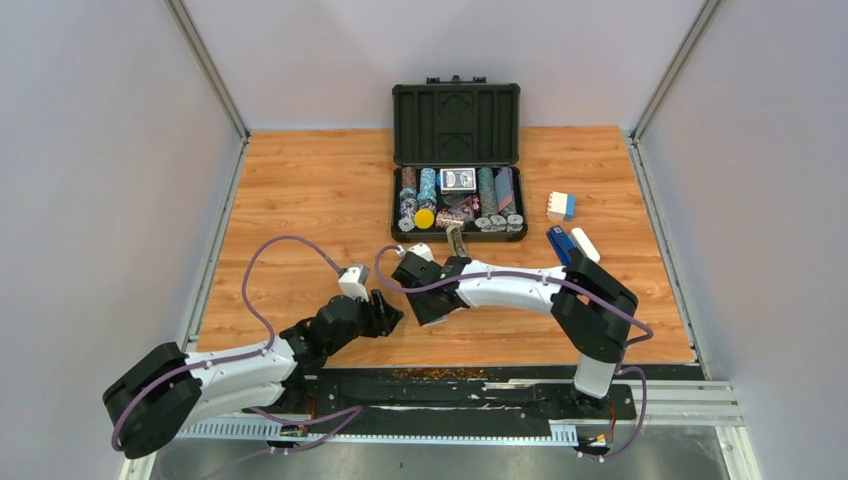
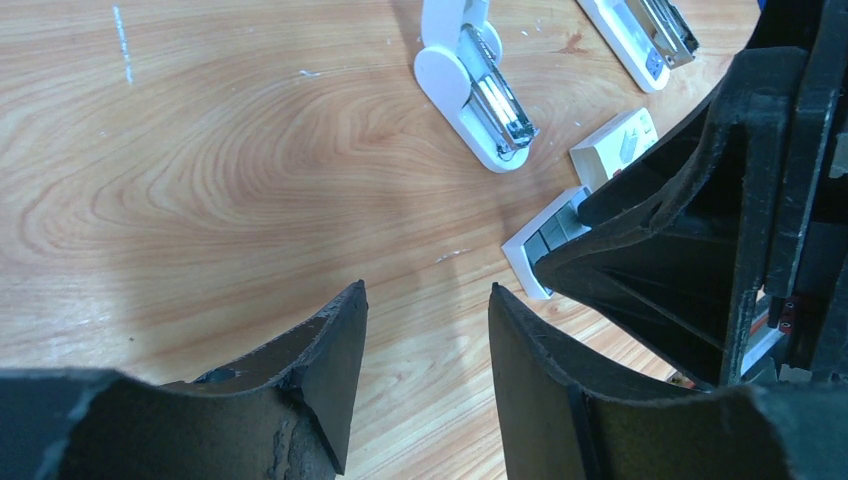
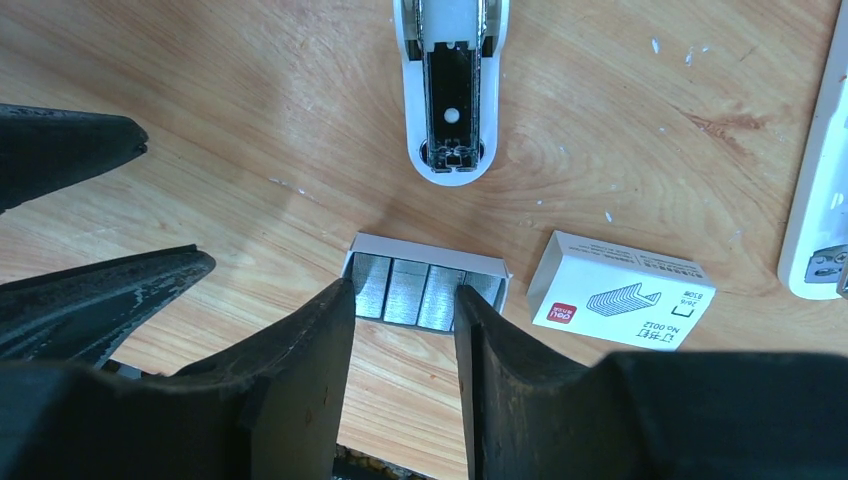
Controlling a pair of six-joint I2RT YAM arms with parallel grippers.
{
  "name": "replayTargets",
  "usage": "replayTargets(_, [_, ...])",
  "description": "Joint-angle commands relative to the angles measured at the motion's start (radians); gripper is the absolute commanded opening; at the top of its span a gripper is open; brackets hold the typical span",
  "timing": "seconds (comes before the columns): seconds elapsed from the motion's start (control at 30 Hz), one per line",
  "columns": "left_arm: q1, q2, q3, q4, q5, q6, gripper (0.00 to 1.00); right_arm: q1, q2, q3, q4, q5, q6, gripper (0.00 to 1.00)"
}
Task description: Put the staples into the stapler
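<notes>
The stapler (image 3: 452, 90) lies open on the wood, a white body with its metal channel facing up; the left wrist view shows the stapler (image 2: 485, 100) too. Just in front of it sits the small white tray (image 3: 430, 250) filled with silvery staples (image 3: 410, 285). The printed sleeve (image 3: 620, 290) lies beside the tray. My right gripper (image 3: 405, 295) is open, its fingertips over the tray's near edge and the staples showing between them. My left gripper (image 2: 428, 290) is open over bare wood, to the left of the tray (image 2: 535, 245) and the sleeve (image 2: 620, 145). The top view shows both grippers (image 1: 388, 318) (image 1: 428, 300) close together.
An open black case (image 1: 457, 165) of poker chips stands at the back. To the right lie a dark blue stapler (image 1: 560, 243), a white oblong (image 1: 585, 245) and a white-and-blue block (image 1: 561, 206). Another long white piece (image 3: 815, 200) lies right of the sleeve. The table's front edge is just in front of the grippers.
</notes>
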State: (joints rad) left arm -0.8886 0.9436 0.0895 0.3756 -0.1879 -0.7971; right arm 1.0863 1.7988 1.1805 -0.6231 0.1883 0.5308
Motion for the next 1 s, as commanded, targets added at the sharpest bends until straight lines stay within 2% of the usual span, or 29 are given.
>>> replayTargets(0.0, [-0.003,-0.037,-0.014,-0.021,-0.058,-0.029,0.57,0.011,0.034,0.032,-0.022,0.018,0.026,0.43])
replayTargets(0.33, [-0.003,-0.085,-0.024,-0.053,-0.082,-0.034,0.58,0.024,0.098,0.040,-0.065,0.030,0.041,0.49])
replayTargets(0.63, [-0.003,-0.078,-0.022,-0.050,-0.072,-0.035,0.59,0.022,0.144,-0.003,-0.034,0.018,0.061,0.51])
replayTargets(0.87, [-0.003,-0.078,-0.021,-0.054,-0.070,-0.036,0.59,0.022,0.202,-0.012,-0.059,0.056,0.076,0.50])
replayTargets(0.97, [-0.003,-0.078,-0.020,-0.055,-0.070,-0.037,0.59,0.022,0.199,-0.016,-0.058,0.063,0.072,0.47])
